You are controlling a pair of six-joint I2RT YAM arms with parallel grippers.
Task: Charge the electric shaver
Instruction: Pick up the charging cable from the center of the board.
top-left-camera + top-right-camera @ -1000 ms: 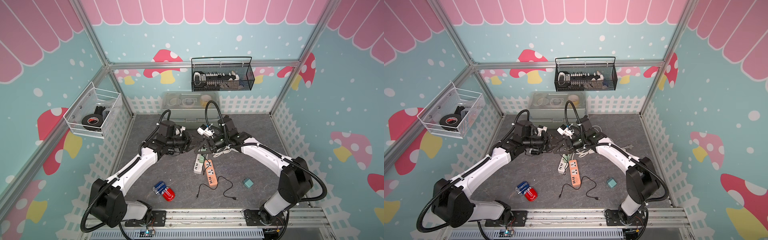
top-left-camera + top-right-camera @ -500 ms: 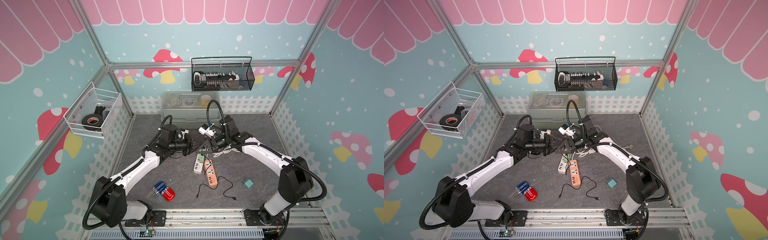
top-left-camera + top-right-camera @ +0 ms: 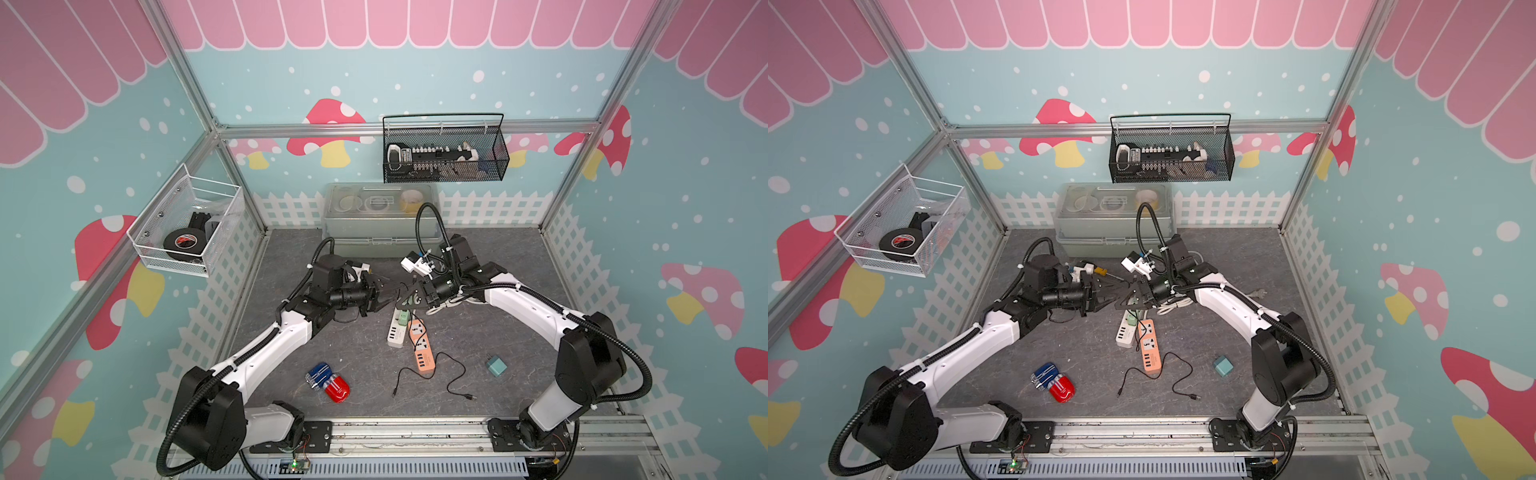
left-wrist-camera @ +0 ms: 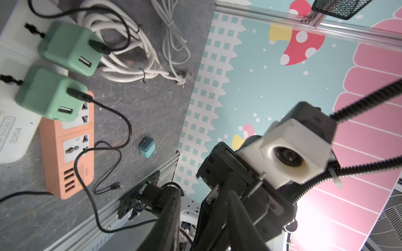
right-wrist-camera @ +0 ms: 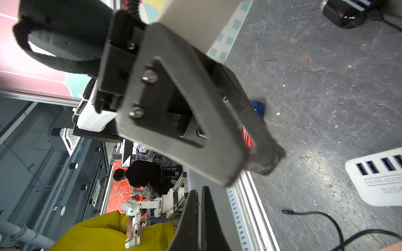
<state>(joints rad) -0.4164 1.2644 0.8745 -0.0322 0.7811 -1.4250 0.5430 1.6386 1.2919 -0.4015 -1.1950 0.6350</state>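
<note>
Where left end effector [image 3: 390, 287] and right end effector [image 3: 405, 301] meet tip to tip by the far ends of white power strip [image 3: 397, 334] and orange power strip [image 3: 422, 347], room is tight; touching or just apart, cannot tell. Grey slate-look desk [image 3: 519, 374] is boxed by patterned walls [image 3: 685, 208] on three sides, silver aluminium rail [image 3: 415, 432] along the front. Bare surface shows on the right around a small teal cube charger [image 3: 496, 368] and on the left by the wall. Left end effector jaws apart, nothing between; right end effector jaws pressed together, nothing seen in them. Black rounded electric shaver [image 5: 345, 13] shows only in the right wrist view: lying on the desk, black cable [image 5: 391, 26] plugged in, beyond the left end effector, clear of both, touched by neither; not made out in the top views. Two mint-green cube chargers [image 4: 69, 47] sit in the white power strip, each with a black lead. White wire basket [image 3: 145, 249] on the left wall holds a black tape roll [image 3: 179, 243]. Black mesh basket [image 3: 444, 172] on the back wall holds black and white parts, too small to tell. Translucent grey lidded box [image 3: 374, 239] at the back holds tape rolls.
</note>
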